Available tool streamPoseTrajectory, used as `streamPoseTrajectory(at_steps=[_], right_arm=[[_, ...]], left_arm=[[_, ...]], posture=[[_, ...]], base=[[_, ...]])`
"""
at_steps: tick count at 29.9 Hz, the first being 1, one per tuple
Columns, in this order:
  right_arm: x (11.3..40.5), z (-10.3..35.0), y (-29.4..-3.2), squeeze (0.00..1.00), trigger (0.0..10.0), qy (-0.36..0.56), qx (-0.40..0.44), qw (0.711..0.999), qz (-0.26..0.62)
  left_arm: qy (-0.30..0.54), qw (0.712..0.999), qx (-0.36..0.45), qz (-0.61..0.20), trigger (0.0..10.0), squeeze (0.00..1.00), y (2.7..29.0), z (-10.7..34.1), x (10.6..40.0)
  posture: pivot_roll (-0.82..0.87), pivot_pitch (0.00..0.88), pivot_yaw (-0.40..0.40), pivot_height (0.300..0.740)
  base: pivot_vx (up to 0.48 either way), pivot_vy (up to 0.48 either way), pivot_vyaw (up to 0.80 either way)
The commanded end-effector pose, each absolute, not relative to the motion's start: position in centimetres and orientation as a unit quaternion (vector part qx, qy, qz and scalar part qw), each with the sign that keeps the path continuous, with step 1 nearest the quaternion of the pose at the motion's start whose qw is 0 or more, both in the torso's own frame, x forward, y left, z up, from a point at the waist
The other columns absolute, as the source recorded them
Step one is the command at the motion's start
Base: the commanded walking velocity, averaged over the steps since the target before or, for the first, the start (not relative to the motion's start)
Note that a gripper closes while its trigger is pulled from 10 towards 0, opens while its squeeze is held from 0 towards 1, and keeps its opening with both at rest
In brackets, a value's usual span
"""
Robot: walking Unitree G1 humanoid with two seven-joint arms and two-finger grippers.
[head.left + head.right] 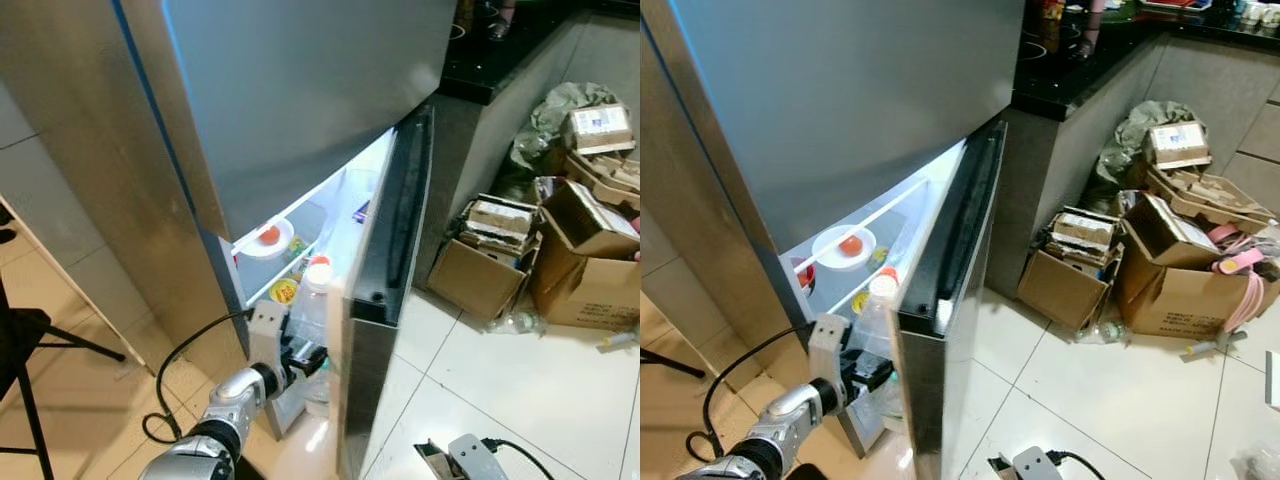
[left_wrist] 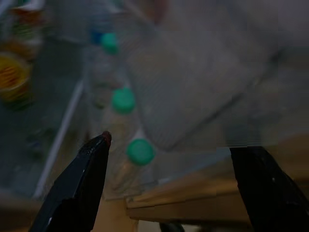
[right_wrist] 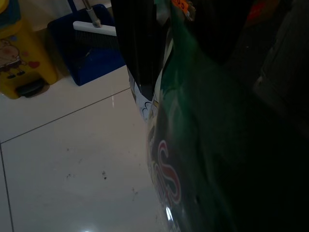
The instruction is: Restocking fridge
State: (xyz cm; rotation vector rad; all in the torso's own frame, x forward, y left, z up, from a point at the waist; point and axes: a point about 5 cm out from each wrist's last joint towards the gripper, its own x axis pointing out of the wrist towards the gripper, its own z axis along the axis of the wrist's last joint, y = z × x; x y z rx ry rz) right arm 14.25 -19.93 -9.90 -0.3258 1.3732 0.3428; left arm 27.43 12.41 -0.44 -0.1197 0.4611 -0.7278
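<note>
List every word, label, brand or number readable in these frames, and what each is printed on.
None reads in full.
Green bottle in the right gripper: red and white lettering, cut off, unreadable.
Yellow bin: cartoon print, no words legible.
Cardboard boxes: labels too small.
Yellow tub in the fridge: print too blurred.

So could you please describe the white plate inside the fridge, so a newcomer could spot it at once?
Start at the tall steel fridge with its lower door ajar. On the lit shelf just inside sits a round white plate. It alone carries a single small red-orange fruit; the things below are bottles and packets.
</note>
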Motion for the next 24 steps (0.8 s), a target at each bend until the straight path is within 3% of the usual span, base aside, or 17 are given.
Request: streamPoseTrajectory(at_steps=[1,13,16,20,23,24], right_arm=[[14.2,-10.0,-19.6,0.0,10.0,0.628,-0.14,0.75,0.156],[14.2,-10.0,-19.6,0.0,10.0,0.629,-0.141,0.748,0.154],[14.2,-10.0,-19.6,0.0,10.0,0.63,-0.141,0.748,0.154],[14.2,-10.0,-19.6,0.0,10.0,0.63,-0.14,0.749,0.152],[14.2,-10.0,-19.6,0.0,10.0,0.63,-0.14,0.749,0.152],[14.2,-10.0,-19.6,0.0,10.0,0.63,-0.141,0.748,0.152]], left_arm=[[0.18,0.89,-0.035,-0.416,10.0,0.0,10.1,1.2,28.4],[0.121,0.83,-0.001,-0.545,10.0,0.0,6.6,3.7,28.7],[0.119,0.828,-0.001,-0.547,10.0,0.0,6.6,3.7,28.7],[0.154,0.862,-0.025,-0.483,10.0,0.0,9.5,2.7,29.0],[0.171,0.867,-0.028,-0.468,10.0,0.0,10.4,2.1,28.7],[0.208,0.873,-0.026,-0.44,10.0,0.0,12.0,0.7,27.7]], posture=[[-0.05,0.0,-0.008,0.74],[-0.05,0.0,-0.007,0.74],[-0.05,0.0,-0.007,0.74],[-0.05,0.0,-0.005,0.74],[-0.05,0.0,-0.005,0.74],[-0.05,0.0,-0.007,0.74]], base=[[0.0,0.0,0.0],[0.0,0.0,0.0],[0.0,0.0,0.0],[0.0,0.0,0.0],[0.0,0.0,0.0],[0.0,0.0,0.0]])
